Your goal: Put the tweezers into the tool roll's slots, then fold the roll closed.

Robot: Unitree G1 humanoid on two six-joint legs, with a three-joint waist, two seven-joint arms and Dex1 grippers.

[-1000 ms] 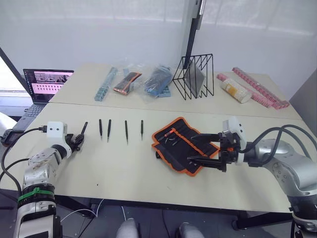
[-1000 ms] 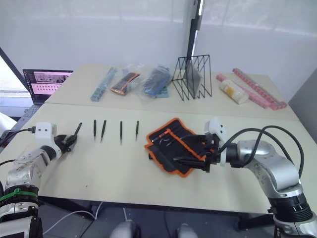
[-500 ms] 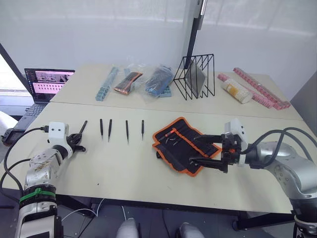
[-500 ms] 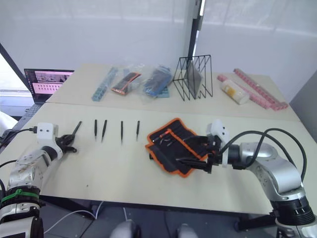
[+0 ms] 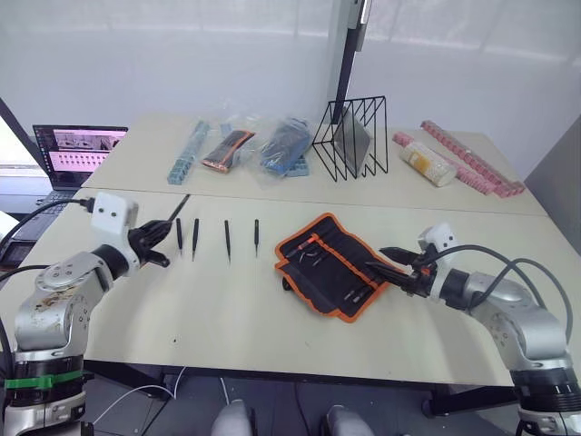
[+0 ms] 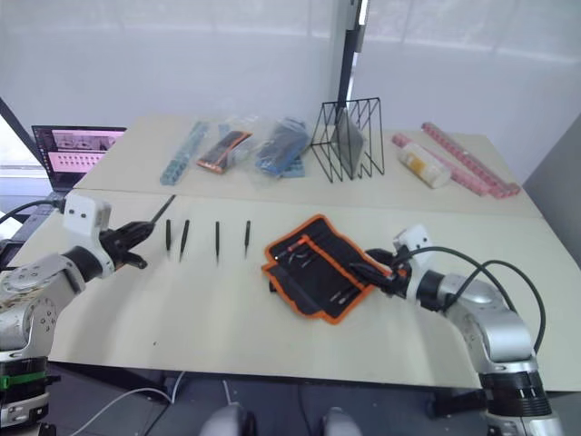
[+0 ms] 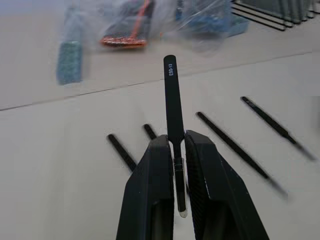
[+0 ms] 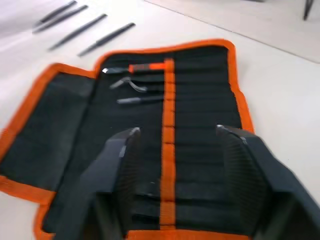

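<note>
My left gripper [image 5: 156, 242] is shut on one of the black tweezers [image 7: 172, 110], held clear of the table with its blunt end pointing up and away. Several more tweezers [image 5: 227, 241] lie in a row on the table just beyond it. The tool roll [image 5: 331, 263] lies unfolded at the table's middle, black with orange binding. Its slots [image 8: 167, 115] face up, and a few small metal tools sit in the upper ones. My right gripper [image 5: 386, 265] is open, low over the roll's right end, fingers [image 8: 120, 165] spread above the fabric.
A laptop [image 5: 77, 150] sits at the far left. Along the back stand bagged items [image 5: 227, 150], a teal strip [image 5: 186, 154], a black wire rack [image 5: 352, 141], a pale bottle [image 5: 427, 163] and pink strips [image 5: 472, 168]. A seam crosses the table behind the tweezers.
My left gripper has lifted one of the tweezers off the table and risen toward the right. My right gripper has drawn back toward the roll's right end.
</note>
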